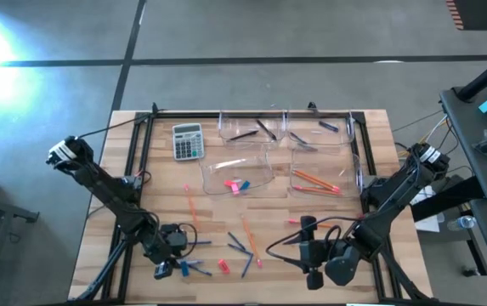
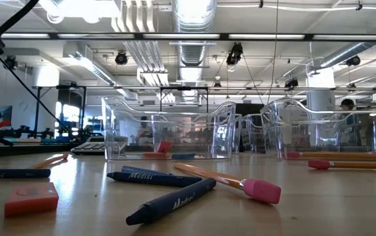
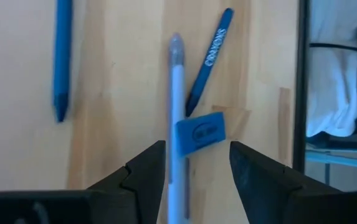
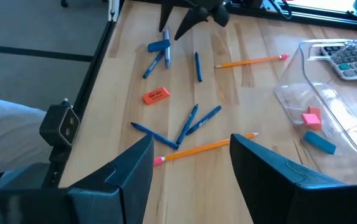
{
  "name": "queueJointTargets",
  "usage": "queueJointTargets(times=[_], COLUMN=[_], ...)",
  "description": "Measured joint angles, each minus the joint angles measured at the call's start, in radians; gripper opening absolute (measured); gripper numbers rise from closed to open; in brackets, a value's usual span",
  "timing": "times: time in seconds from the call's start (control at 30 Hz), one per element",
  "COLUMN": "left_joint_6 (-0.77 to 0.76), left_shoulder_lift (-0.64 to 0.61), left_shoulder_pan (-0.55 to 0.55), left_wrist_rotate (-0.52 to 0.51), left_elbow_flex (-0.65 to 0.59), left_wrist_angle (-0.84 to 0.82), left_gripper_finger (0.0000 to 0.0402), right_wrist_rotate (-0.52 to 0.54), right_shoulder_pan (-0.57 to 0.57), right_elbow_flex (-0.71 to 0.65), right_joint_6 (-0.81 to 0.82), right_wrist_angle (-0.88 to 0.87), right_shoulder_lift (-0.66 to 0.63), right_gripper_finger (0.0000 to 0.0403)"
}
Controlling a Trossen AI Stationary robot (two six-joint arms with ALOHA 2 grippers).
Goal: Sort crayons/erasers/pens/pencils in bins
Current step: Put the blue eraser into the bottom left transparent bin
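Eraser [image 3: 200,132] looks light, stiff, a bit grippy; left gripper [image 3: 197,165] hovers open, should pinch its flat sides.

Calculator [image 4: 354,60] cut by the frame edge; far bins' [image 1: 251,126] contents indistinct

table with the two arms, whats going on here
A two-armed robot is sorting stationery into four clear bins at the far side of the table. The left gripper, jaws open, hovers over a blue eraser lying on a pen near the front edge. The right gripper waits open at the front right, holding nothing. Some pencils and erasers are already binned; crayons, a red eraser and pencils remain loose.
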Motion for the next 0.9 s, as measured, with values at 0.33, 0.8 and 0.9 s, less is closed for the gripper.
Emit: queueJointTargets(times=[0.33,0.8,0.9], left_joint_6=[0.006,-0.018,-0.017], left_shoulder_lift=[0.066,0.135,0.135], left_shoulder_pan=[-0.003,-0.003,-0.002], left_wrist_rotate=[0.000,-0.011,-0.015], left_elbow_flex=[0.000,0.009,0.008], left_wrist_angle=[0.065,0.091,0.087], left_gripper_finger=[0.0164,0.0156,0.0130], right_wrist_rotate=[0.000,0.015,0.016], right_shoulder_pan=[0.000,0.000,0.000], right_elbow_flex=[0.000,-0.001,-0.001], right_joint_6=[0.010,0.007,0.006], right_wrist_angle=[0.000,0.000,-0.001], right_shoulder_lift=[0.000,0.000,0.000], right_gripper_finger=[0.0201,0.0201,0.0201])
